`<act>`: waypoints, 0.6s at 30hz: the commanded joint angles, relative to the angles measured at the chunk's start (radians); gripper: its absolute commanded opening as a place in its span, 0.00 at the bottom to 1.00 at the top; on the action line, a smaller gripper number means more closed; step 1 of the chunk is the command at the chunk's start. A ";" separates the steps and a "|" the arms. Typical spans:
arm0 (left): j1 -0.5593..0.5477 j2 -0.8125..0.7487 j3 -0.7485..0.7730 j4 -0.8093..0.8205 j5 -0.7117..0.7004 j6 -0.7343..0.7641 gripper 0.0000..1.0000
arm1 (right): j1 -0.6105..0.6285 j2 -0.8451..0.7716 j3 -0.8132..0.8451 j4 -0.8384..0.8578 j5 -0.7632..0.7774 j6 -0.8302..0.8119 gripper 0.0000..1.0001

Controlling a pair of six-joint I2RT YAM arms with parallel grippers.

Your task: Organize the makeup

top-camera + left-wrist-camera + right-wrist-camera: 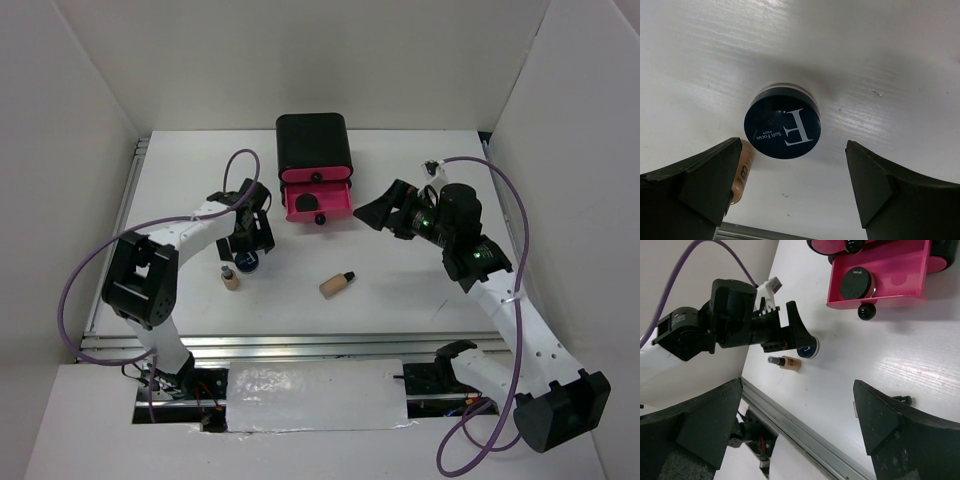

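Note:
A round blue-lidded compact (247, 262) (782, 122) (807, 349) lies on the white table, left of centre. My left gripper (250, 240) (793, 162) hovers over it, open, and the compact sits just ahead of the fingers with nothing between them. One beige bottle (230, 278) (742, 172) (788, 363) stands right beside the compact, by the left finger. A second beige bottle (337, 284) lies on its side mid-table. A black compact (308, 203) (856, 282) rests in the open pink drawer (335, 210) (890, 275). My right gripper (372, 215) (797, 390) is open and empty, to the right of the drawer.
The black box (313, 140) with pink drawers stands at the back centre, its lowest drawer pulled out. A metal rail (300, 345) runs along the table's near edge. White walls close in the left, right and back sides.

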 commanded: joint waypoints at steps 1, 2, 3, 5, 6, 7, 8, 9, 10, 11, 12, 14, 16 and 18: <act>0.013 0.026 -0.014 0.047 0.006 0.004 0.99 | 0.002 -0.001 0.051 0.018 -0.025 -0.020 1.00; 0.015 0.029 -0.014 0.052 0.005 0.004 0.98 | 0.002 -0.002 0.053 0.016 -0.023 -0.020 1.00; 0.018 0.034 -0.014 0.050 0.001 0.003 0.98 | 0.002 -0.002 0.050 0.015 -0.022 -0.020 1.00; 0.021 0.045 -0.016 0.049 -0.006 -0.001 0.97 | 0.002 -0.002 0.046 0.015 -0.022 -0.020 1.00; 0.022 0.048 -0.017 0.046 -0.008 -0.004 0.97 | 0.003 -0.002 0.046 0.016 -0.022 -0.018 1.00; 0.021 0.048 -0.020 0.047 -0.006 -0.002 0.97 | 0.000 -0.001 0.046 0.016 -0.020 -0.018 1.00; 0.021 0.049 -0.022 0.044 -0.017 -0.007 0.97 | 0.003 -0.001 0.045 0.016 -0.020 -0.016 1.00; 0.022 0.049 -0.022 0.043 -0.017 -0.007 0.97 | 0.000 0.001 0.043 0.018 -0.020 -0.016 1.00; 0.024 0.052 -0.023 0.043 -0.017 -0.008 0.96 | 0.000 0.001 0.043 0.018 -0.019 -0.016 1.00; 0.024 0.055 -0.022 0.037 -0.028 -0.011 0.96 | 0.002 0.002 0.043 0.019 -0.017 -0.015 1.00; 0.027 0.058 -0.022 0.040 -0.028 -0.008 0.95 | 0.003 0.005 0.043 0.018 -0.017 -0.015 1.00; 0.033 0.063 -0.032 0.050 -0.022 -0.005 0.92 | 0.003 0.008 0.043 0.022 -0.019 -0.013 1.00; 0.039 0.068 -0.045 0.075 -0.008 0.004 0.85 | 0.002 0.014 0.045 0.027 -0.020 -0.012 1.00; 0.044 0.072 -0.052 0.086 0.000 0.007 0.79 | 0.003 0.019 0.053 0.025 -0.020 -0.013 1.00</act>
